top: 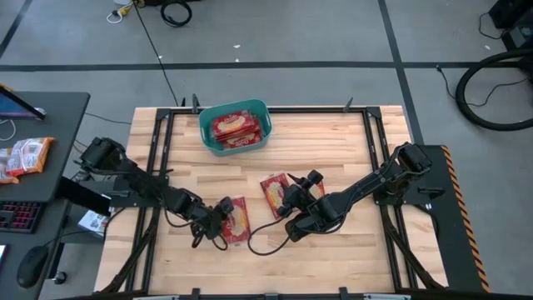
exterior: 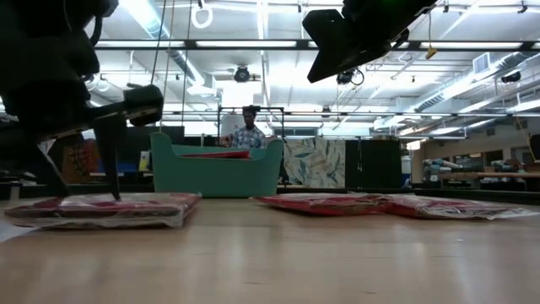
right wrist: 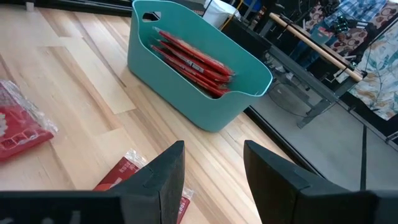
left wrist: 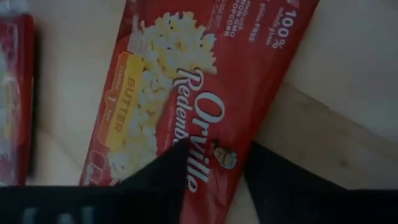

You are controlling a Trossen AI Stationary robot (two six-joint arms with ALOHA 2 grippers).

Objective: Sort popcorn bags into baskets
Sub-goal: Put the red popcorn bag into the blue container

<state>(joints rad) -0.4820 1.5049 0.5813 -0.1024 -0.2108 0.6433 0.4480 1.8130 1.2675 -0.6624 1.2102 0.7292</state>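
The teal basket (top: 236, 127) stands near the table's far edge with several red popcorn bags (right wrist: 193, 62) in it. Three more bags lie flat on the table: one (top: 236, 219) toward the near edge and two side by side (top: 275, 193) at mid-table. My left gripper (left wrist: 214, 186) is open and low over the near bag (left wrist: 180, 93), its fingers straddling one long edge. My right gripper (right wrist: 214, 174) is open and raised well above the mid-table bags (exterior: 337, 203), facing the basket (right wrist: 199, 93). My left gripper comes at the near bag from above, pointing down. In the low view one fingertip (exterior: 114, 194) reaches the bag's top face (exterior: 101, 203) while the bag lies flat on the table. Whether the fingertip touches the bag, I cannot tell.
A dark side desk at the left holds orange-and-white snack packets (top: 25, 156), a keyboard and a mouse. A black cable (top: 262, 243) loops on the wood near the right arm. A person (exterior: 247, 133) shows beyond the basket. Bare wood lies along the near edge.
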